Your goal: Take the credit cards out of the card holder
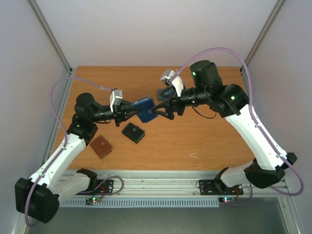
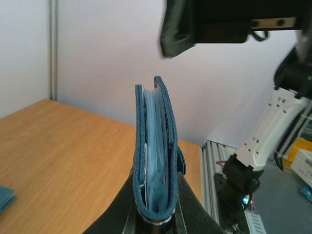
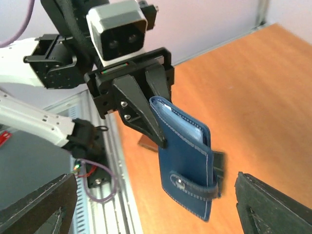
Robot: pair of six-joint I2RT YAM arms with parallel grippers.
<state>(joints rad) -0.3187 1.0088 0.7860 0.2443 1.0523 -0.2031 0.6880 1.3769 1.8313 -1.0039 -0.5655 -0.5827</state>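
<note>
My left gripper (image 1: 130, 113) is shut on the left edge of the navy-blue card holder (image 1: 145, 109) and holds it in the air above the table. In the left wrist view the card holder (image 2: 156, 146) stands edge-on between my fingers, showing pale blue clear pockets. In the right wrist view the card holder (image 3: 187, 165) hangs closed, with a strap and snap across it. My right gripper (image 1: 163, 109) is open and empty just right of the holder, not touching it; its fingertips (image 3: 273, 204) frame that view. No credit cards show.
A black wallet (image 1: 133, 132) and a brown wallet (image 1: 101, 146) lie on the wooden table (image 1: 209, 141) below the left arm. A teal wallet (image 1: 163, 91) lies behind the right gripper. Metal rails run along the near edge.
</note>
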